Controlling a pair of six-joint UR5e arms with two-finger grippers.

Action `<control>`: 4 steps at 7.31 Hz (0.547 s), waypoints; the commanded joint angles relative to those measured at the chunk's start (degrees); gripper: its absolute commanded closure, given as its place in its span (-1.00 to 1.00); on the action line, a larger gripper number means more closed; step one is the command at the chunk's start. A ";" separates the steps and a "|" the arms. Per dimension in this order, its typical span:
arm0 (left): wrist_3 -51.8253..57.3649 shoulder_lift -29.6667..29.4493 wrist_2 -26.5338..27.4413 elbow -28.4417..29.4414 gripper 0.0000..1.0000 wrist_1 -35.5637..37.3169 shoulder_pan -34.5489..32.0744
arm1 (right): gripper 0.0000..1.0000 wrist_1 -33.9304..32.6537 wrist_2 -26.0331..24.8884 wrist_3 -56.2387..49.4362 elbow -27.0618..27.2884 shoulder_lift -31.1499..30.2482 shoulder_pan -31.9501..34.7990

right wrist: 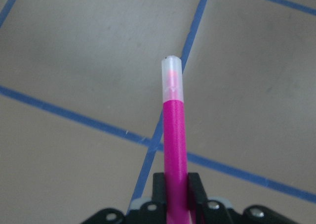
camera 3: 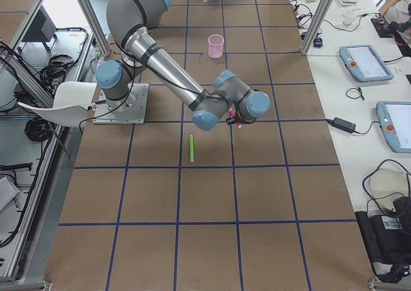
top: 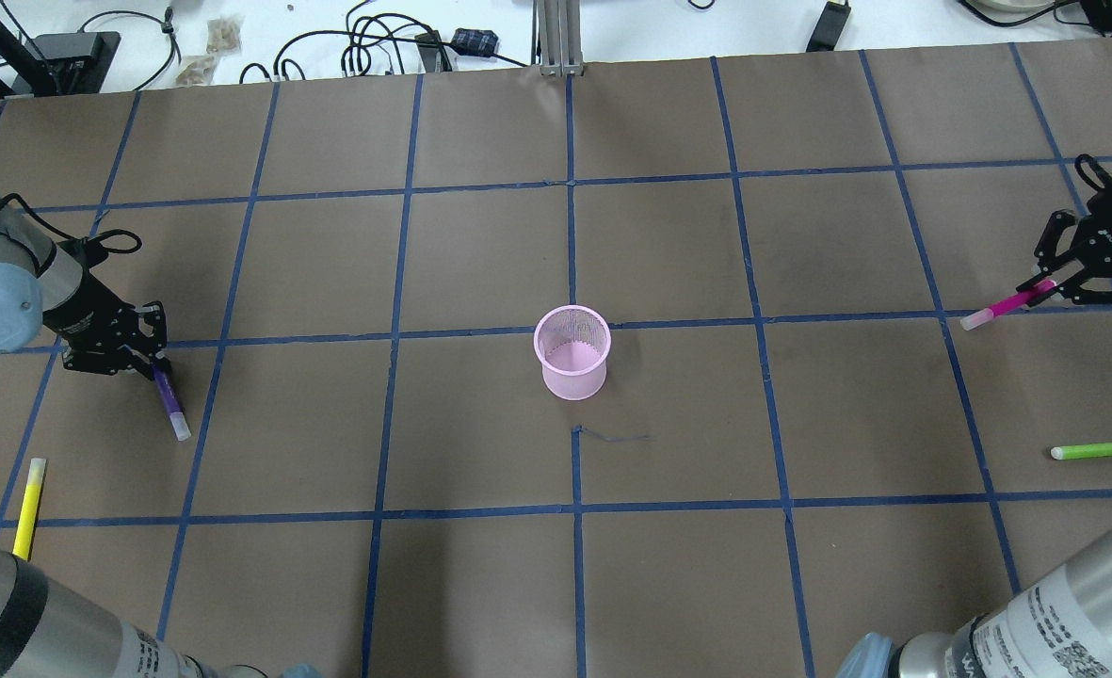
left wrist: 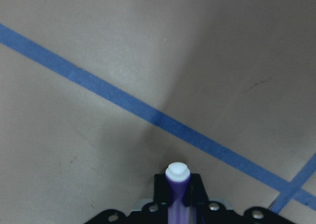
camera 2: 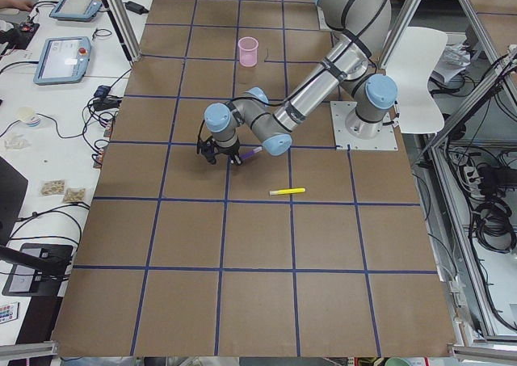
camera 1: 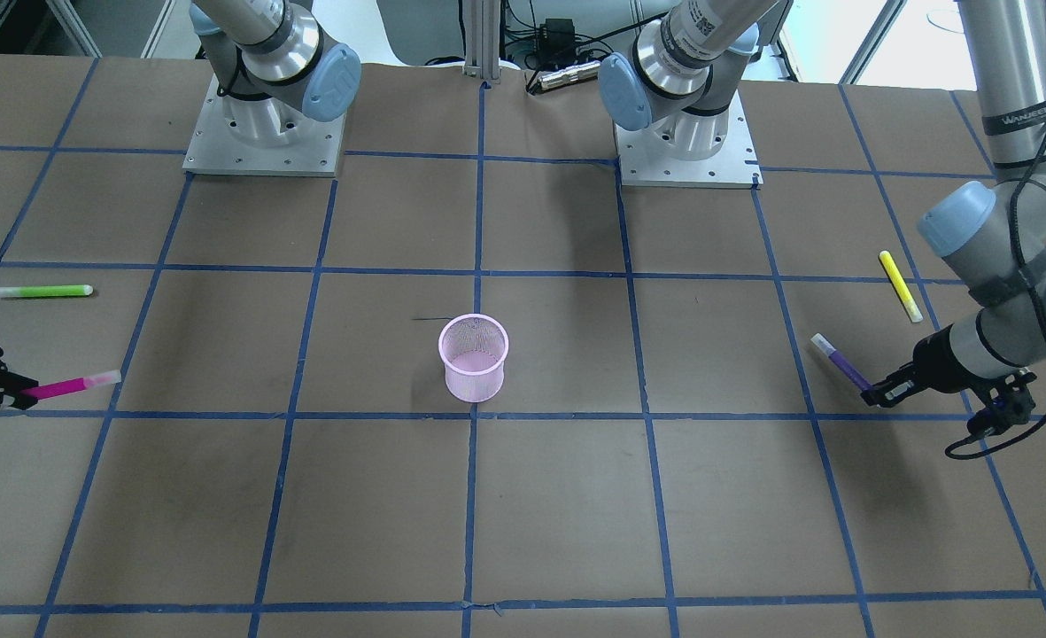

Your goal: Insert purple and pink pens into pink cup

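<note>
Gripping tail-ends: left pincer (top: 158, 370) clamped on the purple pen (top: 171, 403), right pincer (top: 1045, 283) clamped on the pink pen (top: 996, 310), likely light, stiff, slick; pink cup (top: 572, 356) looks tippable.

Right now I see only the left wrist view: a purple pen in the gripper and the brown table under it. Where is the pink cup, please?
Observer: The pink cup stands upright at the centre of the table, far from the left gripper that holds your purple pen.
Operator: Thank you. Does the other arm have its pen?
Observer: Yes. The right gripper is shut on the pink pen, at the side of the table opposite to yours.
</note>
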 commanded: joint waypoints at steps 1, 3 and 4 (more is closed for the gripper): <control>0.19 2.76 0.21 3.07 1.00 -0.99 -2.59 | 0.94 3.00 -0.23 15.15 0.47 -6.92 9.72; 0.02 4.18 0.21 5.70 1.00 0.23 -5.58 | 0.91 3.20 -0.23 28.70 0.47 -10.79 18.76; -0.07 5.49 0.65 7.46 1.00 0.15 -7.69 | 0.89 2.15 -1.18 35.46 0.38 -11.33 24.21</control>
